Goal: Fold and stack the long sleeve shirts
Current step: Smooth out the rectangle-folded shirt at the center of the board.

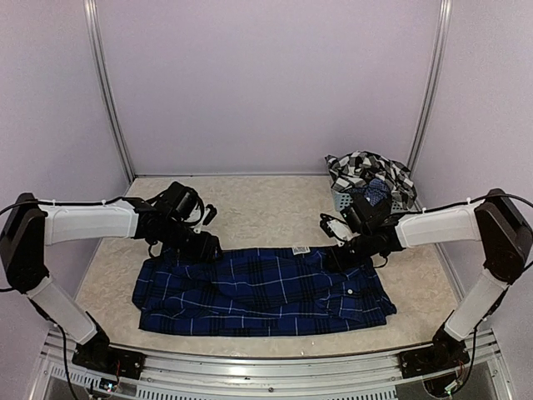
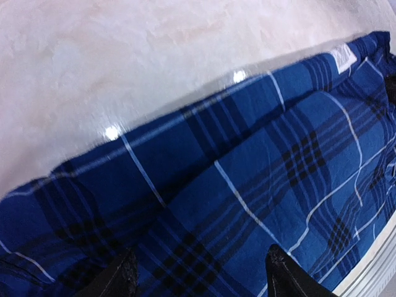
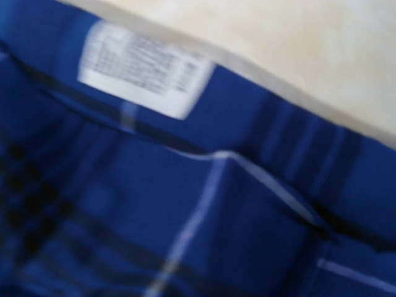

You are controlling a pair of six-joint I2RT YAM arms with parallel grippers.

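with the blue shirt (image 1: 262, 292) spread flat on the table (image 1: 250, 208), our left gripper (image 2: 204, 281) wide over its far edge and the right gripper (image 1: 340, 254) impossible to judge, we should pinch both far corners evenly before folding.

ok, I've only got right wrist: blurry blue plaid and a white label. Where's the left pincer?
Observer: Left pincer is at the blue shirt's far-left edge; left wrist view shows its fingers spread apart over the cloth.
Operator: Second shirt?
Observer: The black-and-white checked shirt is heaped on the basket, far right corner.
Operator: My pincer shut?
Observer: Can't tell; the right pincer is low at the shirt's far edge near the label.
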